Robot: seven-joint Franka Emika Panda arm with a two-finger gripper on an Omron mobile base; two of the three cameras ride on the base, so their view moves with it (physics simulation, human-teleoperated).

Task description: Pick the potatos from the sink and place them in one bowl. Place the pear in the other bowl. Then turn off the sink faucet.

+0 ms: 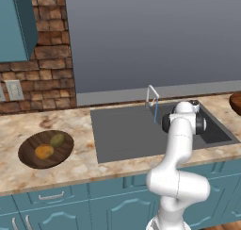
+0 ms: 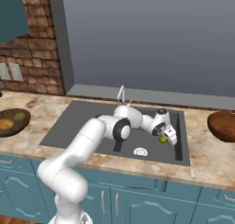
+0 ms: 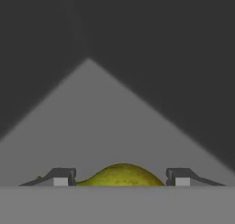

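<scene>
marbled table point(image 1: 28, 123) stretching along the brick wall, teal cabinet fronts below. set into it, dark grey sink point(image 1: 120, 132) with a flat panel on the left and a deeper well on the right. white arm reaching up from below and bending down into that well. slim pale sink faucet point(image 1: 152, 94) arching over the back rim of the basin, a thin blue streak falling from its spout. off to the left on the table, well apart from the sink, dark wood-grain bowl point(image 1: 28, 158), holding both potatos: golden-orange one point(image 1: 44, 151) toward the front, olive-green one point(image 1: 57, 140) just behind it, close together. at the far right, reddish-brown bowl point(image 2: 222, 126) resting on the table beside the sink's right rim, insides not clearly readable from here. round drain point(image 2: 140, 151) lying on the well floor near its front wall. down in the well toward its right side, pincer point(image 2: 166, 139) lowered around a small yellow-green pear point(image 3: 120, 176). in the hand view, pear sitting between the two finger tips point(image 3: 62, 176), a sliver of gap visible on each side, so jaws parted and straddling the fruit rather than clamped on it; contact possibly nearer than it looks, given the low angle.
</scene>
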